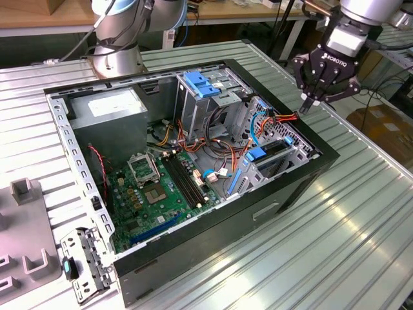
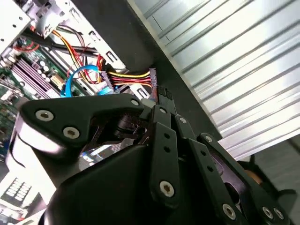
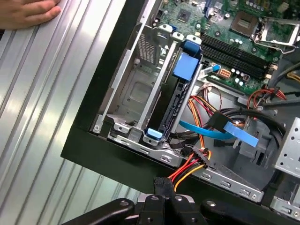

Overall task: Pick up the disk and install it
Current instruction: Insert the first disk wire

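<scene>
**Item: gripper (image 1: 310, 103).** You are holding it above the open computer case (image 1: 193, 252), over the wall on the exterior view's right. The claw is drawn narrow and is gripping nothing. In the first wrist view the gripper (image 3: 165, 199) is hanging just outside the case rim.

**Item: the disk (image 3: 176, 101).** It is standing on edge in the metal drive cage, with blue carrier plastic showing at both ends, just beside an empty bay (image 3: 136, 93). Whether it is locked home or only resting in its slot cannot be told.

**Item: cable bundle (image 3: 194, 166).** Red, yellow and orange leads and a flat blue ribbon are lying between the claw and the disk.

**Item: a hand (image 3: 26, 11).** A person is resting it on the ribbed table (image 1: 361, 245), well apart from the claw.

**Handling note, by judgement.**
- You are working an approach, not a grasp.
- Keep the claw square to the disk's thin edge and meet the carrier frame, not the label face.
- Come in from the empty-bay side, so the leads are not being snagged.
- Keep clear of the motherboard (image 1: 155, 194).
- Go slowly while the hand is on the table.
</scene>
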{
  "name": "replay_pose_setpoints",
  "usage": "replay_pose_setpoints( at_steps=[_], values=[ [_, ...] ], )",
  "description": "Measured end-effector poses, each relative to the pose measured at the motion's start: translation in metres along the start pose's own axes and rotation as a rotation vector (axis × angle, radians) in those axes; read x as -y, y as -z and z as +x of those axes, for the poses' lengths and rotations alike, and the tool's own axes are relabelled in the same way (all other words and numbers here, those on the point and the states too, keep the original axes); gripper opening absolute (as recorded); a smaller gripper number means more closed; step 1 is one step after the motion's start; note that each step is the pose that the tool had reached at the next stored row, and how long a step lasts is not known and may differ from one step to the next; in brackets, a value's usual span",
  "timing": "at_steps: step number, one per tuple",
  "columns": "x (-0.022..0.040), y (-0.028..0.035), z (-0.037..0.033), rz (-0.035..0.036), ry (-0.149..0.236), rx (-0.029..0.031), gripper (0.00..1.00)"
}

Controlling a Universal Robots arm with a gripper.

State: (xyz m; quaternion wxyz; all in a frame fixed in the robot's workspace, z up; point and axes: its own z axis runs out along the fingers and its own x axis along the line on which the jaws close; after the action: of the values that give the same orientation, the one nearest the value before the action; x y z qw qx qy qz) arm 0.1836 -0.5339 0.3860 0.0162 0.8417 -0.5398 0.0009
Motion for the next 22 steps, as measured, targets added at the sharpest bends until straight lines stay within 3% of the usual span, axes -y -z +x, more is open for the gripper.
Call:
replay_pose_setpoints(
  at_steps=[2,3,4,7,8,10,12,14,17,22],
  values=[
    [0.0001,-0.0011,0.0000,0.0011,0.058,-0.0015,0.11],
    [0.0001,-0.0014,0.0000,0.0014,0.076,-0.0020,0.11],
    [0.0001,-0.0017,0.0000,0.0017,0.091,-0.0023,0.18],
    [0.0002,-0.0027,0.0000,0.0028,0.146,-0.0038,0.18],
    [0.0003,-0.0032,0.0000,0.0034,0.180,-0.0047,0.25],
    [0.0004,-0.0039,-0.0002,0.0041,0.213,-0.0056,0.25],
    [0.0006,-0.0059,-0.0005,0.0055,0.291,-0.0077,0.25],
    [0.0006,-0.0068,-0.0006,0.0064,0.338,-0.0088,0.25],
    [0.0004,-0.0073,-0.0006,0.0073,0.386,-0.0101,0.25],
    [-0.0019,-0.0082,-0.0022,0.0109,0.401,-0.0091,0.33]
  ],
)
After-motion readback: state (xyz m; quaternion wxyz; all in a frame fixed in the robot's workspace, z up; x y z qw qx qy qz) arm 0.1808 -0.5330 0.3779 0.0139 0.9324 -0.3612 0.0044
